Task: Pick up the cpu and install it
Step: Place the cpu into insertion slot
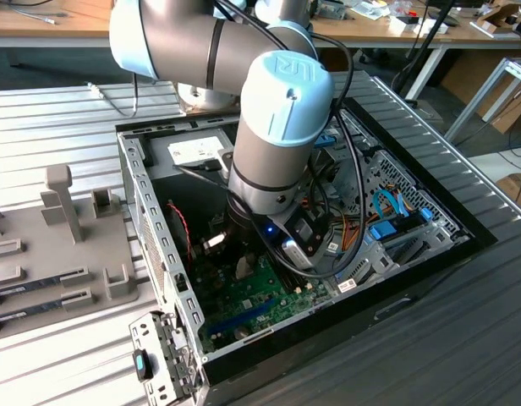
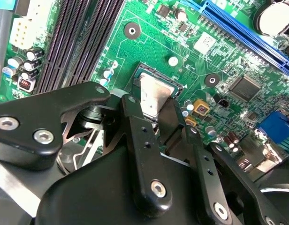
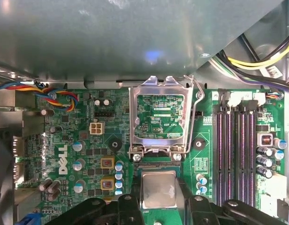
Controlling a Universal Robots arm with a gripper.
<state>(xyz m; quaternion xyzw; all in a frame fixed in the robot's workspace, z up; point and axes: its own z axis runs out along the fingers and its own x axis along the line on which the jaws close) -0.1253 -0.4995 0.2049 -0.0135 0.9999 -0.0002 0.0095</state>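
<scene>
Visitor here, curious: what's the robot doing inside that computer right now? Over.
End effector low over the motherboard, grip unclear. The cpu at its tip. Socket cover hinged open just beyond it; cables off aside.

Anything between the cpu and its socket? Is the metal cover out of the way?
Nothing visible. The cover is flipped up off the socket, and the cpu lies right at the opening.

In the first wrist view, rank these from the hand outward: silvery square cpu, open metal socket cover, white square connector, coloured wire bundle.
1. silvery square cpu, held in the hand.
2. open metal socket cover, just beyond the cpu.
3. white square connector, beside that cover.
4. coloured wire bundle, at the board's far corner.
</scene>
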